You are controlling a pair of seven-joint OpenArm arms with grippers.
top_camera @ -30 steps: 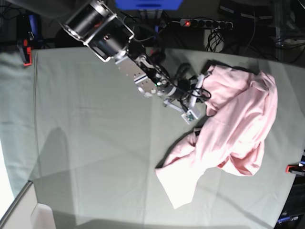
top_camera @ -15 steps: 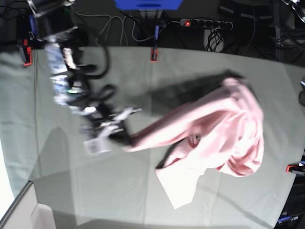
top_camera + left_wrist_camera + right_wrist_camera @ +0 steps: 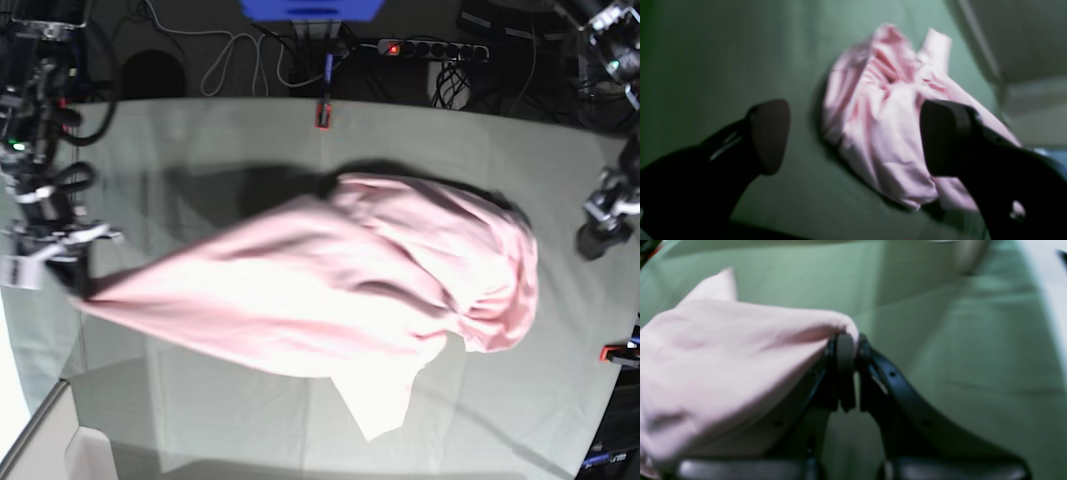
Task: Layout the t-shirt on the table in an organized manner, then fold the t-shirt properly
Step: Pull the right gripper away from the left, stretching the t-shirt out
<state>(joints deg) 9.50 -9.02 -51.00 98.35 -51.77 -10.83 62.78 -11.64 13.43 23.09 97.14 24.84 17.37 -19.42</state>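
Fingers of right gripper [image 3: 851,350] clenched tight on bunched edge of t-shirt [image 3: 340,285], pink cloth pinched between pads [image 3: 844,353], draping away to one side in wrist view. Base view: right gripper [image 3: 62,262] at that view's left edge, shirt stretched in long taper from it across surface [image 3: 250,150] to bunched heap on opposite side. Fingers of left gripper [image 3: 853,136] spread wide, released, holding nothing, hovering over bare table beside crumpled pink heap [image 3: 880,116]. Left gripper [image 3: 605,225] near other edge, apart from shirt.
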